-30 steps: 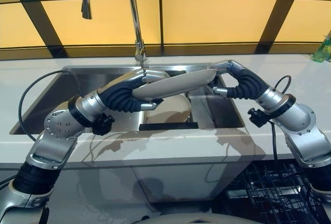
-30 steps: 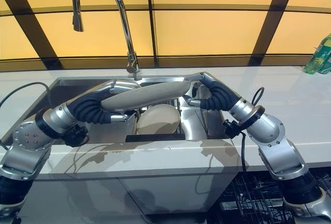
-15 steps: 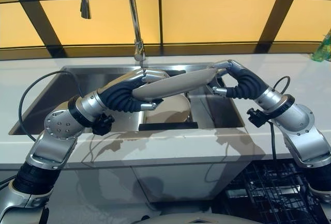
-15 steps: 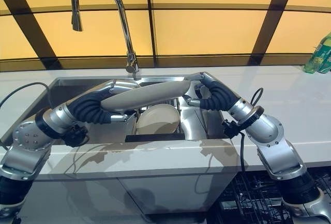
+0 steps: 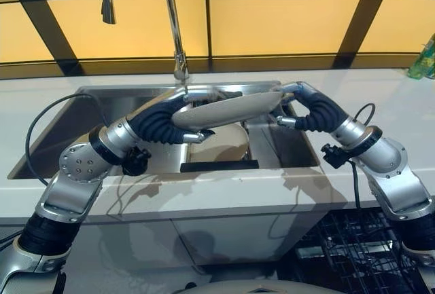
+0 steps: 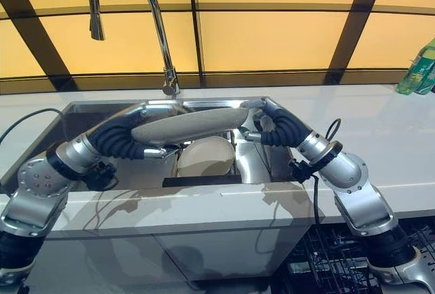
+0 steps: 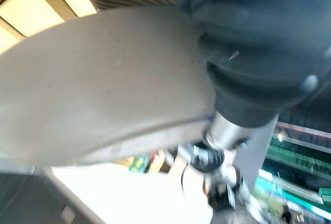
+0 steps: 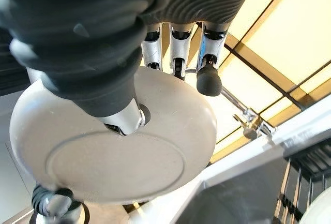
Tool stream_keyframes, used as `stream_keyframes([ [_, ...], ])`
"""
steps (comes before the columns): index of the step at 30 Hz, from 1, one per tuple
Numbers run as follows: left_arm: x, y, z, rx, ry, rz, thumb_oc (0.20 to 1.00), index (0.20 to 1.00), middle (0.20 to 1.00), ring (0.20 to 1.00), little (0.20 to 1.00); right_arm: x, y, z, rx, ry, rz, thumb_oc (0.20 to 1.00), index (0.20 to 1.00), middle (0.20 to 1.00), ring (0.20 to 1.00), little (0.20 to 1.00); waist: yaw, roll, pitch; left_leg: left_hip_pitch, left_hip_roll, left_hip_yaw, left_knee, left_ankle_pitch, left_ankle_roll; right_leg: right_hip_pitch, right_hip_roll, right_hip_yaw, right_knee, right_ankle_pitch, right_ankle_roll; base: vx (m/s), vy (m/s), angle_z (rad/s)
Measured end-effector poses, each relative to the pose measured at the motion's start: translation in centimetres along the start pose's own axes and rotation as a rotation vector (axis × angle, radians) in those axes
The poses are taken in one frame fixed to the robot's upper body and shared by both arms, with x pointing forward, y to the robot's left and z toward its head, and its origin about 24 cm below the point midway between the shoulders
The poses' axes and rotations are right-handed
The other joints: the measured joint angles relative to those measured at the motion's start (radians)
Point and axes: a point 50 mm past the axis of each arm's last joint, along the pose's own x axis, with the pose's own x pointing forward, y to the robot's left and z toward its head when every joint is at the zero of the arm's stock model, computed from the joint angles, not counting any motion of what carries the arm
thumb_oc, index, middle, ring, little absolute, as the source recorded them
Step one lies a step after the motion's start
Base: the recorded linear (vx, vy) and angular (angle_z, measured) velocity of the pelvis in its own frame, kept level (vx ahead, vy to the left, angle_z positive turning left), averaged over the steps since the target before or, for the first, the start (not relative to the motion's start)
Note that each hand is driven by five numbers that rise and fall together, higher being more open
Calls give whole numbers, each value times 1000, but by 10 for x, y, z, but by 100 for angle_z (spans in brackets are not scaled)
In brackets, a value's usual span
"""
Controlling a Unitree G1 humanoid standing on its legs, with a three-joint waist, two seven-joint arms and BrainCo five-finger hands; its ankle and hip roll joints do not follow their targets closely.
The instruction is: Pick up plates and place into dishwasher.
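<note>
Beige, round ceramic plate (image 5: 228, 110) hung over the steel sink (image 5: 75, 127), pinched at opposite rims by my left hand (image 5: 178, 97) and right hand (image 5: 291, 92), fingers above and thumb below. I judged a slip likely if either released unevenly; it would drop onto the second cream plate (image 5: 221, 146) racked beneath.

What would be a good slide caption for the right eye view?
Both hands, left hand and right hand, grip a grey plate by its ends above the sink, where another plate stands.
</note>
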Motion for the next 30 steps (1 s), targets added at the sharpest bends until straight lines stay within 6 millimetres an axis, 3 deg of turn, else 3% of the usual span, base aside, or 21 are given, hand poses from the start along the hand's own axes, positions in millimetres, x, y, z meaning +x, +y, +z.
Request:
stream_keyframes([
  [14,-7,21,2,24,-4,273,1000,1000,1000,1000,1000,2,2,1,21,-17,-16,200,200,200,200,200,1,1,2,0,1,0,0,-3,4,0,0,0,0,0,0,0,0,0],
  [22,-24,36,5,69,-5,452,1000,1000,1000,1000,1000,-1,0,1,5,-23,-36,200,200,200,200,200,1,2,3,0,4,0,0,-4,4,1,1,-1,0,0,0,5,0,0],
  [30,-56,54,7,145,26,676,1000,1000,1000,1000,1000,-29,-23,-7,-78,59,-228,200,200,200,200,200,0,1,6,1,9,1,0,-8,2,-3,4,0,0,-4,-4,4,4,0],
])
